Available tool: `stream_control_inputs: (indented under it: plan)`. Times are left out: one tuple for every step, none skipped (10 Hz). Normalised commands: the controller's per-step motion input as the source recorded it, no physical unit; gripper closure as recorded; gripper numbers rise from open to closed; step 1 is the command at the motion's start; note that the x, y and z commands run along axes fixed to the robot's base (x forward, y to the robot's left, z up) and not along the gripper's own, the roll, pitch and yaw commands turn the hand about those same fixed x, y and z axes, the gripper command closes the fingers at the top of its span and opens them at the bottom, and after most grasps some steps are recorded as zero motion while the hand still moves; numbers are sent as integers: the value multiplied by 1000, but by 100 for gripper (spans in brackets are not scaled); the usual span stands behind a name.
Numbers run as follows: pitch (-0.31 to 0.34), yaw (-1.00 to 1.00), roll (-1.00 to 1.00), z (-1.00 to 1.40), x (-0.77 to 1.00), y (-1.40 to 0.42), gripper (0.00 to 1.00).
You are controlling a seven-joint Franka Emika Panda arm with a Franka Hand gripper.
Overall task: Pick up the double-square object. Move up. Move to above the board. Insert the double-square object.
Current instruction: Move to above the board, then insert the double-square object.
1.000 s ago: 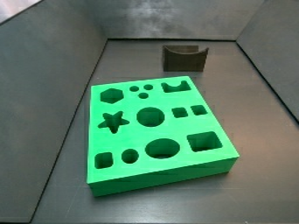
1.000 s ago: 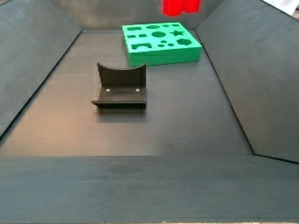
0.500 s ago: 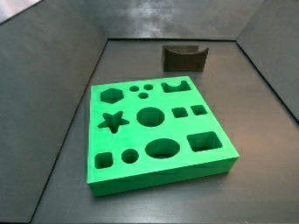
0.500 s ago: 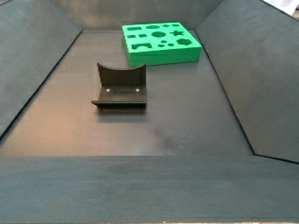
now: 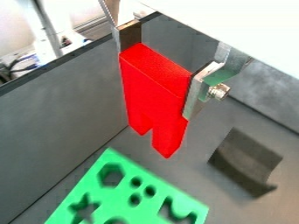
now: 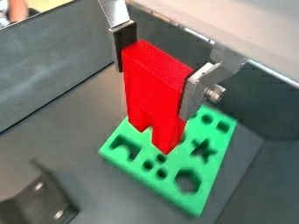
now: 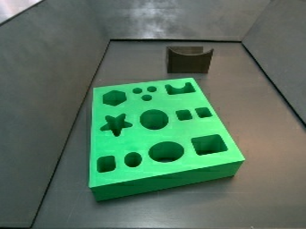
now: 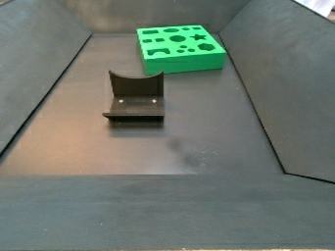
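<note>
High above the board (image 6: 176, 171), your gripper (image 6: 163, 66) is clamped on the double-square object (image 6: 155, 96), prongs down; pickup and lift done, alignment and insertion remain.

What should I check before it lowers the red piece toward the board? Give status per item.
1. Grip: gripper shut on the double-square object, in both wrist views. Ok.
2. Prongs point down toward the board. Ok.
3. Piece high above the board, out of both side views. Ok.
4. Alignment with the matching cut-out: cannot tell.
5. Cut-outs free of other pieces in a side view. Ok.
6. Dark grey block stands apart from the board. Ok.
</note>
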Motion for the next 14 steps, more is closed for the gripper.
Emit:
stream_control_inputs:
  plan:
    - [124, -12, 8, 147, 136, -1000, 100]
    - [125, 1, 16, 94, 132, -608, 100]
    - [127, -1, 29, 60, 116, -373, 100]
    - [122, 3, 37, 49, 95, -227, 100]
    - [-67, 3, -23, -157, 0, -49, 100]
    - [0, 129, 0, -257, 54, -163, 100]
    - [56, 297, 56, -297, 246, -226, 100]
    - [80, 409, 46, -331, 334, -266, 100]
    - [90, 489, 13, -346, 509, -291, 100]
    - [31, 546, 0, -300, 357, -226, 100]
    - [0, 109, 0, -23, 6, -134, 100]
    - [-34, 0, 0, 0, -3, 0, 100]
    - [-33, 0, 0, -51, 0, 0, 100]
    - [-69, 106, 46, -151, 143, 0, 100]
